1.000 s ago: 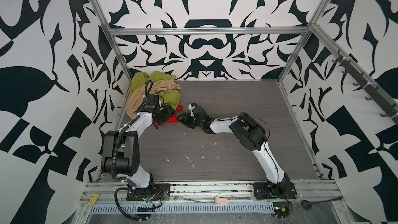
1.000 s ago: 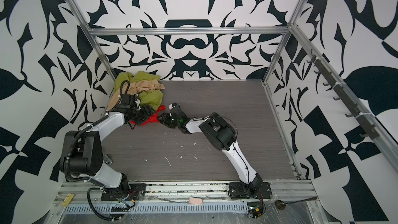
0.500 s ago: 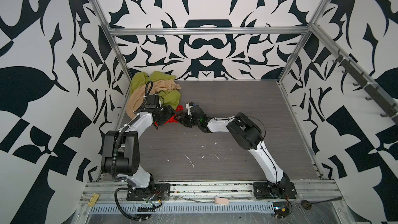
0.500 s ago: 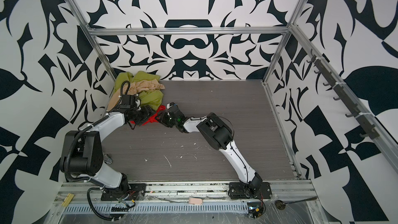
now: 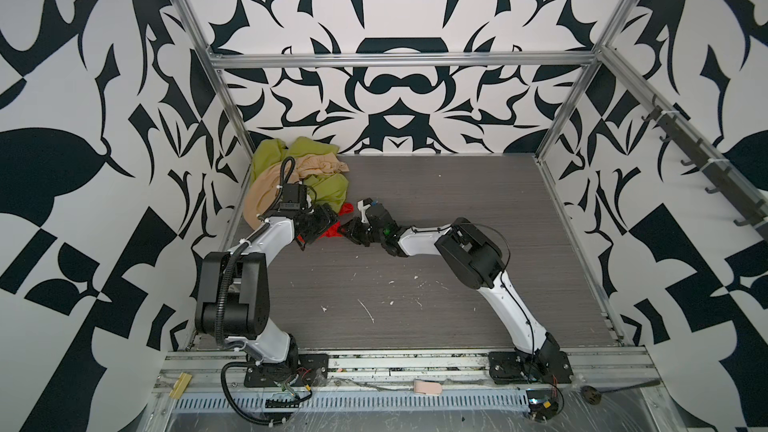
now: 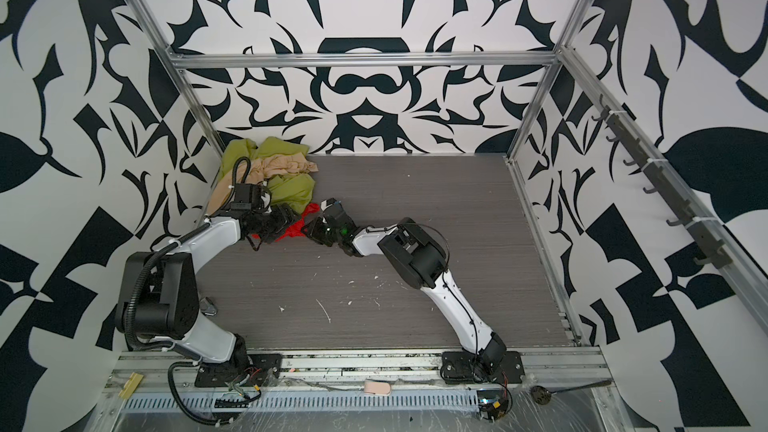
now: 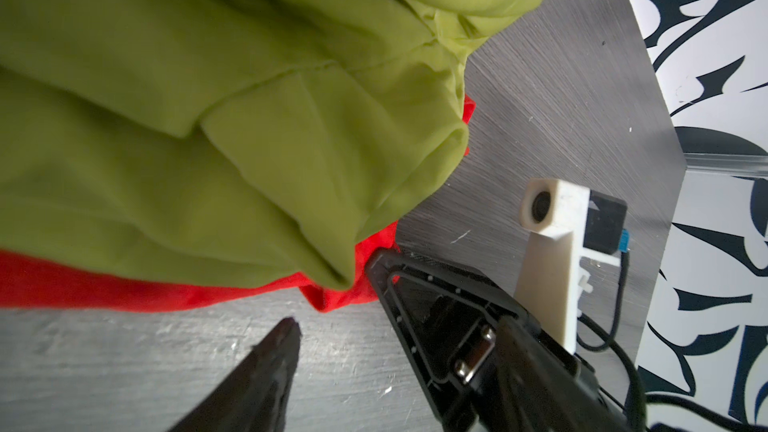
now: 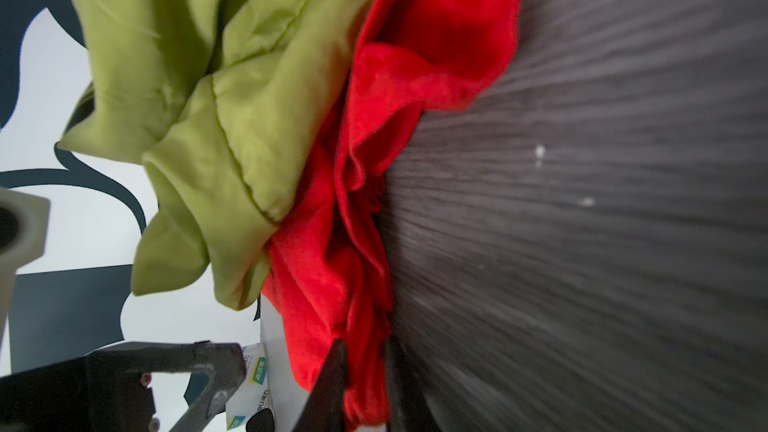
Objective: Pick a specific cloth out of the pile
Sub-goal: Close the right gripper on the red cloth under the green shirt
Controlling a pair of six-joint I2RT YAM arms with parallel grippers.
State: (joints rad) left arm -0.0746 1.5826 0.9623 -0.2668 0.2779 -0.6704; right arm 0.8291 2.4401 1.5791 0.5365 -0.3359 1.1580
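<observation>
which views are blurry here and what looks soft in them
Right wrist view: the table is smeared into streaks, the red cloth soft but readable. Left wrist view: the green cloth nearest the lens is blurred. Both top views: sharp, evenly lit, no glare.

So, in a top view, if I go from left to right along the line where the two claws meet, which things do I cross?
Beige cloth → left claw → red cloth → right claw → right arm's black elbow.
</observation>
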